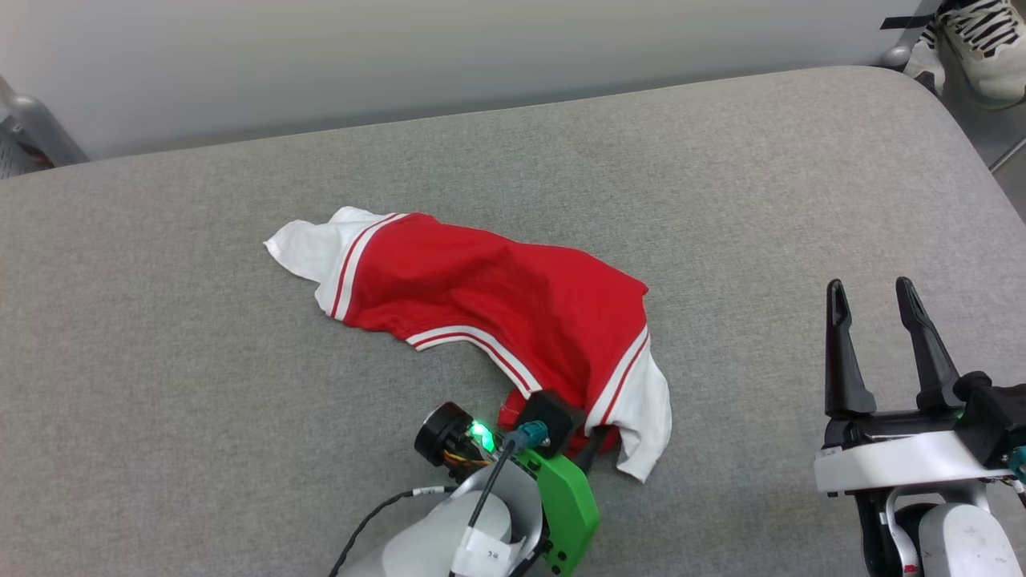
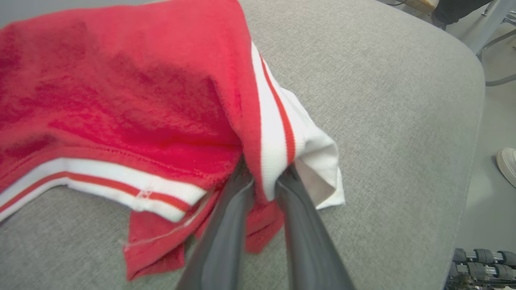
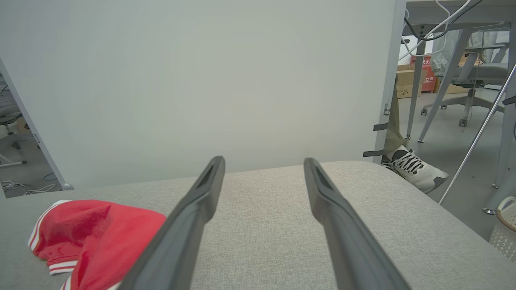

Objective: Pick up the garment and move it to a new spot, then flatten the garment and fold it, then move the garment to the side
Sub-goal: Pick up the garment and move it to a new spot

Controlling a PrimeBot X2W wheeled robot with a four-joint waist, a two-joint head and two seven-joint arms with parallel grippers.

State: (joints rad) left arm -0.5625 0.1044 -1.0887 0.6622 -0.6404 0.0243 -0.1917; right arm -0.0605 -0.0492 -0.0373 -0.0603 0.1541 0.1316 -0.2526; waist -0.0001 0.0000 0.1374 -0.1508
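The garment [image 1: 497, 288], a red jersey with white sleeves and striped trim, lies crumpled on the grey padded table [image 1: 721, 160], stretching from the middle-left toward the near centre. My left gripper [image 2: 264, 177] is shut on the garment [image 2: 121, 100] at the striped seam by the near white sleeve, and the fabric drapes over its fingertips. In the head view the left gripper [image 1: 589, 437] sits at the garment's near end, its tips under the cloth. My right gripper [image 1: 871, 288] stands open over bare table to the right, apart from the garment [image 3: 92, 229], nothing between its fingers [image 3: 201, 193].
A pale wall panel [image 3: 201, 80] runs along the table's far edge. A person's shoe [image 1: 982, 40] rests on the floor past the rounded far-right corner. Chair and desk legs [image 3: 443, 88] stand beyond that.
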